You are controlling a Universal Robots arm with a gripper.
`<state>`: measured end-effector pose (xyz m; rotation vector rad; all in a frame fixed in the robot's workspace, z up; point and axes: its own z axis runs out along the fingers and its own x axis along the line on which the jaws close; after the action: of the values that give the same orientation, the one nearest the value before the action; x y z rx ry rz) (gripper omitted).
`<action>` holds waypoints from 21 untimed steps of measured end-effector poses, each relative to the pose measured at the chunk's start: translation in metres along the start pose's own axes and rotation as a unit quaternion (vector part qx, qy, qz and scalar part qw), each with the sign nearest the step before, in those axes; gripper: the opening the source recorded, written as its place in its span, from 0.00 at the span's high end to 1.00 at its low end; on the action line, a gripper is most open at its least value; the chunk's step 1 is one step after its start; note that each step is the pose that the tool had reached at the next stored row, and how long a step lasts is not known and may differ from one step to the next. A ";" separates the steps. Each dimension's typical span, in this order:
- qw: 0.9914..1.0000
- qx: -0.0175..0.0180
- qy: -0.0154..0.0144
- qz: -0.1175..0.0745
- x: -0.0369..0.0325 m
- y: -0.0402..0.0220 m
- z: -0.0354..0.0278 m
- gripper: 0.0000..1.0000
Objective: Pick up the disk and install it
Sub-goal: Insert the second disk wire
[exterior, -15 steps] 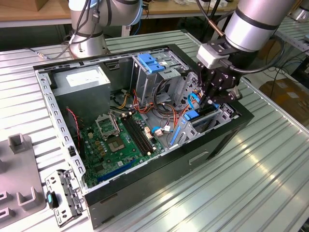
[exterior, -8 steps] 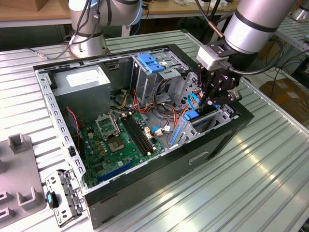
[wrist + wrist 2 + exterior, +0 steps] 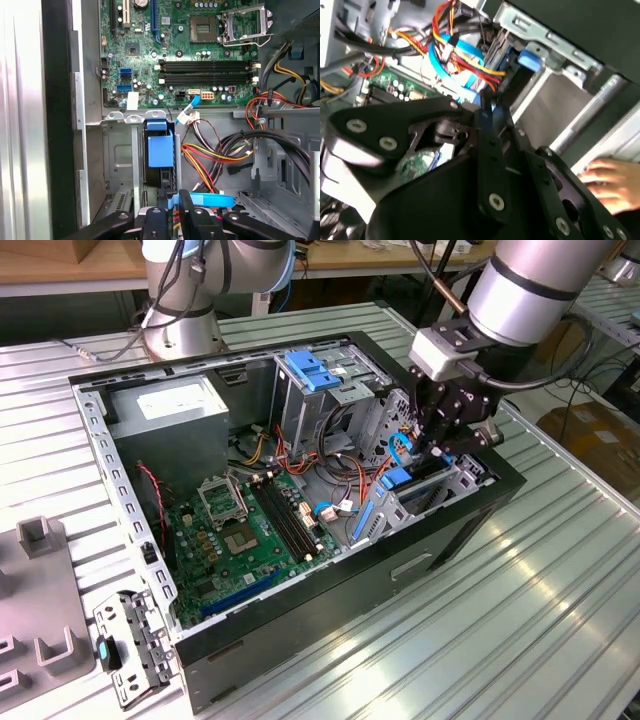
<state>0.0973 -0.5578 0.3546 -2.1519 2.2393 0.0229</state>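
The disk (image 3: 398,480) stands on edge in the drive bay at the front corner of the open computer case (image 3: 300,590), on the exterior view's right. Its blue carrier (image 3: 160,150) shows in the first wrist view, and a blue tab (image 3: 529,59) in the second wrist view. My gripper (image 3: 437,447) hangs just above the bay, over the disk's upper edge. Its black fingers (image 3: 186,202) lie close together, slightly open, with nothing seen between them. A blue flat cable (image 3: 212,200) runs right beside the fingertips (image 3: 485,112).
Red, yellow and orange cables (image 3: 210,155) crowd the space beside the bay. The green motherboard (image 3: 250,530), grey power supply (image 3: 170,405) and tall metal cage with a blue bracket (image 3: 315,370) fill the case. A hand (image 3: 610,180) rests outside the case wall.
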 end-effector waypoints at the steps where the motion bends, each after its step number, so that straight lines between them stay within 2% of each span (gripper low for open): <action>1: 1.000 0.000 0.000 0.000 -0.0001 0.0000 -0.0023 0.76; 5: 1.000 0.000 0.001 0.000 -0.0002 0.0000 -0.0034 0.76; 6: 1.000 0.000 0.001 0.000 -0.0002 0.0000 -0.0035 0.78; 8: 1.000 0.000 0.001 0.000 -0.0002 0.0000 -0.0039 0.89; 12: 1.000 0.000 0.001 0.000 -0.0002 0.0000 -0.0041 0.89; 15: 1.000 0.000 0.001 0.000 0.0001 0.0001 0.0035 0.89; 19: 1.000 0.000 0.001 0.000 0.0001 0.0000 0.0041 0.89; 21: 1.000 0.000 0.001 0.000 0.0003 0.0001 0.0088 0.89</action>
<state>0.0973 -0.5577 0.3459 -2.1532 2.2408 0.0199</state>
